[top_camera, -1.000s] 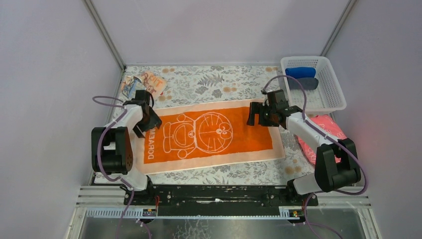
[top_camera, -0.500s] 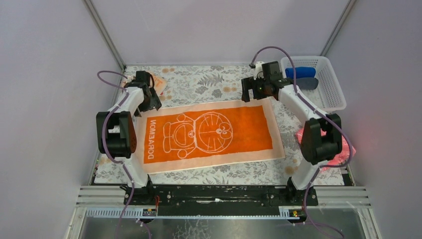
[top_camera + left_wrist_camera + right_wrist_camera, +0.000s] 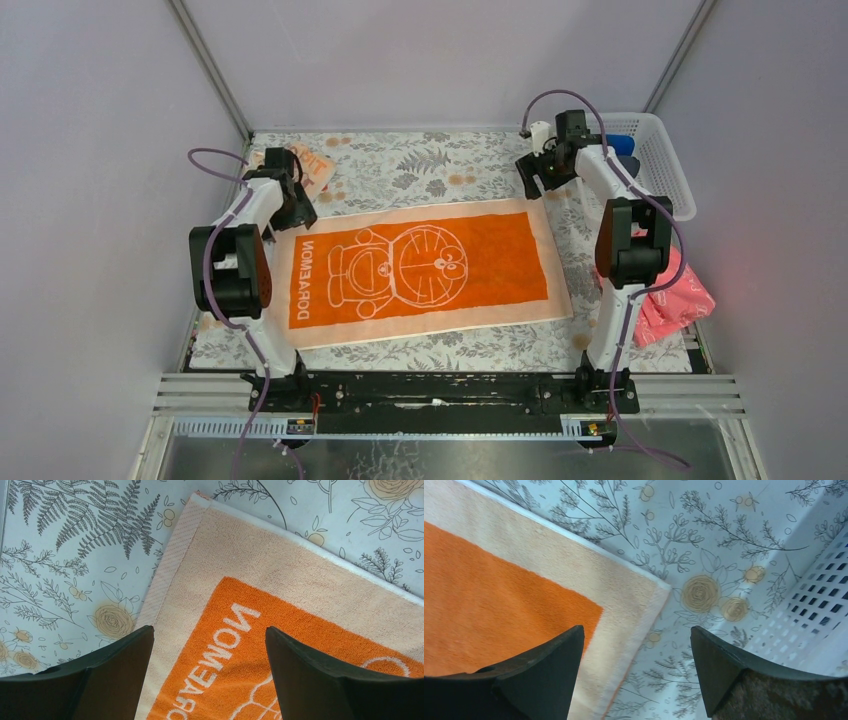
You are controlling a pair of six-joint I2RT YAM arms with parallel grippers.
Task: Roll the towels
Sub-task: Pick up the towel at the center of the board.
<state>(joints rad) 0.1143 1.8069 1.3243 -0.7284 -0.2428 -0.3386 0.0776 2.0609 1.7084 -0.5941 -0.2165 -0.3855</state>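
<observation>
orange doraemon towel (image 3: 420,270) flat on bench (image 3: 450,160). left fingers (image 3: 115,675) wide apart, nothing held, over its far-l corner; right fingers (image 3: 539,680) same, far-r corner. peach towel (image 3: 310,165) pt. hidden behind left arm (image 3: 250,210).

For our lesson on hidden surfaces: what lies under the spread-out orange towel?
The flower-printed table cover shows past every edge of the orange towel, which lies flat on it. The part directly beneath the towel is covered and cannot be seen.
</observation>
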